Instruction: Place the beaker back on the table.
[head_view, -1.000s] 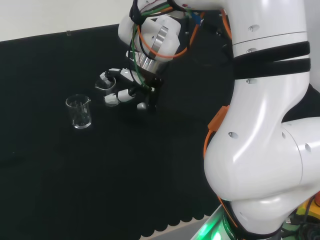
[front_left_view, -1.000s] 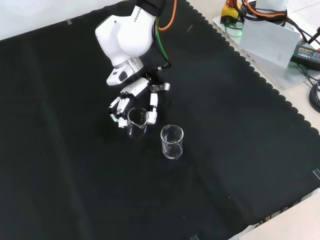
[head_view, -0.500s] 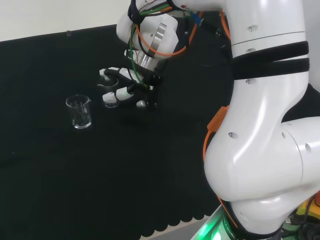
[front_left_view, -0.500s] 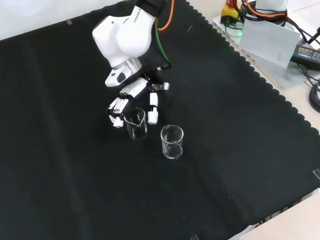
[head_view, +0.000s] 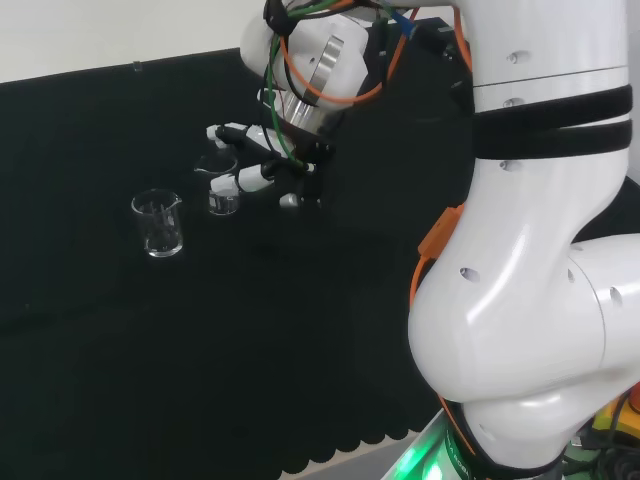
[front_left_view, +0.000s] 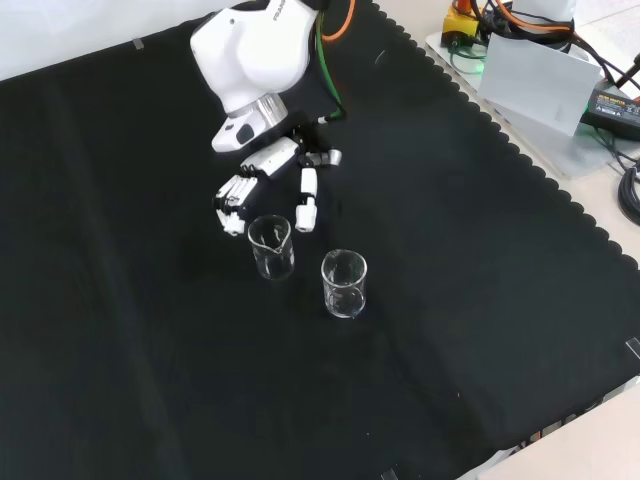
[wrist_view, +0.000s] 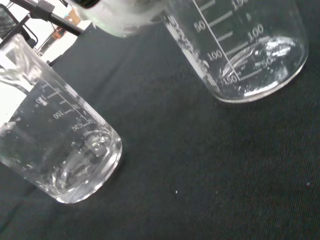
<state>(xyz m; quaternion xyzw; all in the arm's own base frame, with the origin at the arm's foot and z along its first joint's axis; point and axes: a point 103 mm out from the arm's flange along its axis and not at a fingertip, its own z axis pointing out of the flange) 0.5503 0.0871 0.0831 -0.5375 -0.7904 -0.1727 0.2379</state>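
Beaker (front_left_view: 272, 247) stands upright on the black cloth (front_left_view: 120, 330), mouth up and flat bottom down, so its long way runs straight up. Its little pouring lip points toward the front edge of the cloth in the front view. It sits near the middle of the cloth. The hand (front_left_view: 262, 180) is just behind it, fingers (front_left_view: 306, 203) straight and spread apart, not touching the glass. A second beaker (front_left_view: 343, 284) stands close beside the first one, also upright.
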